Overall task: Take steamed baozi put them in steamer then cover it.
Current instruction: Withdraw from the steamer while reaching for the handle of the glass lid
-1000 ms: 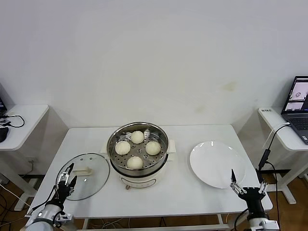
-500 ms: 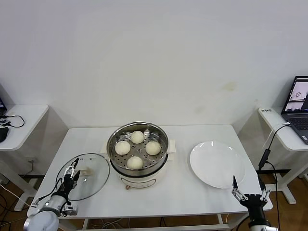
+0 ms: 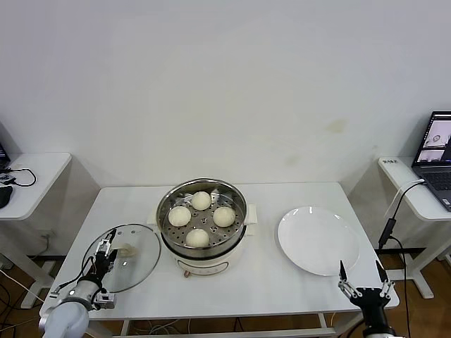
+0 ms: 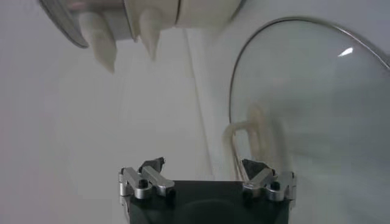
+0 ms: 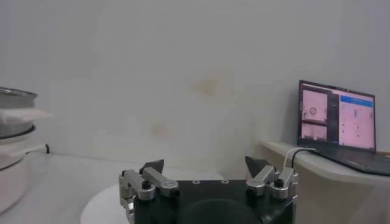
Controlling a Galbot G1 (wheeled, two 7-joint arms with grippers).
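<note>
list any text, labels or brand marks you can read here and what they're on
None can be read.
Laptop on the side desk: its screen shows windows, but any text is too small to make out.
Steamer, glass lid, white plate: no visible marking.

You have four steamed baozi [image 3: 201, 217] to count, one steamer [image 3: 202, 222], one glass lid [image 3: 127, 256] and one white plate [image 3: 318, 240], all on one bench [image 3: 268, 278]. You also see two side tables [image 3: 34, 182], one laptop [image 3: 437, 158], and two grippers: left gripper [image 3: 103, 256], right gripper [image 3: 362, 282].
</note>
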